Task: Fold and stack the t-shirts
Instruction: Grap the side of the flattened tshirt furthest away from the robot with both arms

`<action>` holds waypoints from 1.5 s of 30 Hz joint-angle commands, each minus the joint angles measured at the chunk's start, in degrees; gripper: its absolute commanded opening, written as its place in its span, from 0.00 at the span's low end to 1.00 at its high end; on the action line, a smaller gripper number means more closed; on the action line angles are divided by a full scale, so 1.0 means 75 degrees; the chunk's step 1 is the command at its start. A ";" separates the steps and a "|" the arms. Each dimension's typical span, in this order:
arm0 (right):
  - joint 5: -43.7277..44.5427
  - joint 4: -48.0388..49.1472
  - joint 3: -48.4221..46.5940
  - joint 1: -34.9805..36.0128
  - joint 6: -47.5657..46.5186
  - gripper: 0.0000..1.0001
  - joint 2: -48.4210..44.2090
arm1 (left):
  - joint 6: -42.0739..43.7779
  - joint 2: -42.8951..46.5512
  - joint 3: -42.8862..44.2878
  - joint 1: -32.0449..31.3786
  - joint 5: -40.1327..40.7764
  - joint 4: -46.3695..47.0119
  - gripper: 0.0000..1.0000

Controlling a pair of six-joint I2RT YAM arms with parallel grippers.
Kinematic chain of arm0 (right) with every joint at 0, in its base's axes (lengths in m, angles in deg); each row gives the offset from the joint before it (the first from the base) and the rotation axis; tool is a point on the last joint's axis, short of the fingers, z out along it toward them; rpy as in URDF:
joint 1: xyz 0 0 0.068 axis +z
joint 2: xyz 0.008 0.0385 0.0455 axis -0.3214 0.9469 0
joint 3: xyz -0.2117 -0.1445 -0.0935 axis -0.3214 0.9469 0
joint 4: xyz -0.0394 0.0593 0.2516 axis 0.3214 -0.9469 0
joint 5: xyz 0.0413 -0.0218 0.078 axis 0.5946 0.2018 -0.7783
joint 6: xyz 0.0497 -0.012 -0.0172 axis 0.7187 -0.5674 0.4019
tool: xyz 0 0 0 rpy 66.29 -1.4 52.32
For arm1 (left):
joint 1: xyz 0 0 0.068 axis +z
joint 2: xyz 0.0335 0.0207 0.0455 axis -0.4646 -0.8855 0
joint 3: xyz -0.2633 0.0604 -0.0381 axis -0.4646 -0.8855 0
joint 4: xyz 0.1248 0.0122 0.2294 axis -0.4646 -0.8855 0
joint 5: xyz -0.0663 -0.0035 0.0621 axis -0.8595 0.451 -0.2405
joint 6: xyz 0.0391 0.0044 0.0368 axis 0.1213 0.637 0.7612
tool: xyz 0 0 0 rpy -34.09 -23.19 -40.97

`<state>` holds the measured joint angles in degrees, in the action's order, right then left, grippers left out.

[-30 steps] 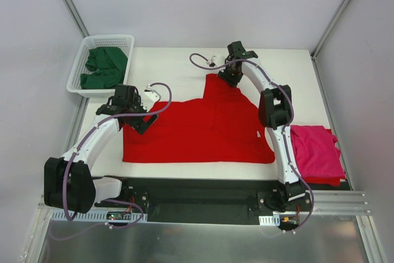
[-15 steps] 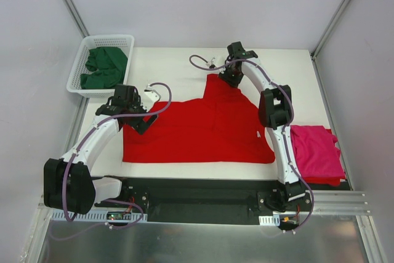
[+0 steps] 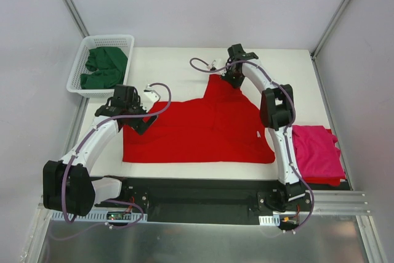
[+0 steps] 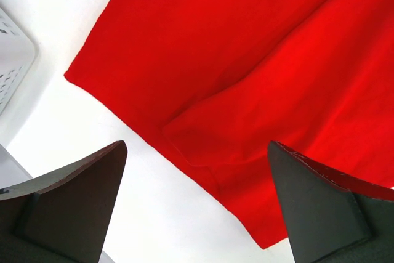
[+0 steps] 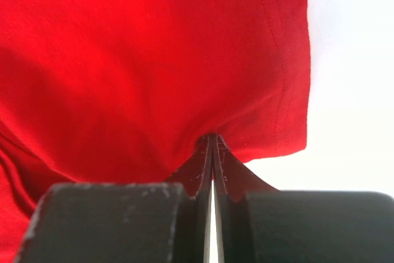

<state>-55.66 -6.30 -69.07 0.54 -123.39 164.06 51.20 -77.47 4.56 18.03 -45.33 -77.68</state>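
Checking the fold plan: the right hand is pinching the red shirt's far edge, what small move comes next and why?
Probably raise the right hand slightly and draw the pinched edge toward the middle of the red t-shirt. Its jaws are shut on the cloth, the shirt lies spread flat, and the left hand hangs open over another edge.

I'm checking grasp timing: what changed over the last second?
The right claw shut on the red t-shirt at its far edge. The left claw stayed open over its left edge; the pink t-shirt, basket and green t-shirts did not move.
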 commanded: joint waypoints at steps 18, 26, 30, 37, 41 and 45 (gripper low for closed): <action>0.0843 0.1297 0.1329 -0.0310 0.1901 0.01 -0.1787 | 0.0120 0.0281 -0.0076 0.0044 -0.0135 -0.0040 0.99; 0.1372 0.1883 0.1434 -0.0497 0.2897 0.01 -0.2068 | 0.0120 0.0316 -0.0111 0.0044 -0.0147 -0.0040 0.99; 0.1255 0.1791 0.1481 -0.0556 0.3448 0.03 -0.2068 | 0.0132 0.0328 -0.0146 0.0044 -0.0159 -0.0028 0.99; 0.0438 0.1579 0.1492 -0.0556 0.3519 0.03 -0.2091 | 0.0132 0.0281 -0.0111 0.0056 -0.0182 -0.0040 0.99; 0.0083 0.1602 0.1680 -0.0556 0.3414 0.02 -0.2372 | 0.0109 0.0199 -0.0100 0.0044 -0.0194 -0.0040 0.99; -0.0175 0.1626 0.1774 -0.0533 0.3402 0.02 -0.2712 | 0.0085 0.0199 -0.0099 0.0044 -0.0241 -0.0040 0.99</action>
<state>-53.17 6.05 -55.82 -3.51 -98.69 150.81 51.22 -76.61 4.01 18.03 -45.40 -77.86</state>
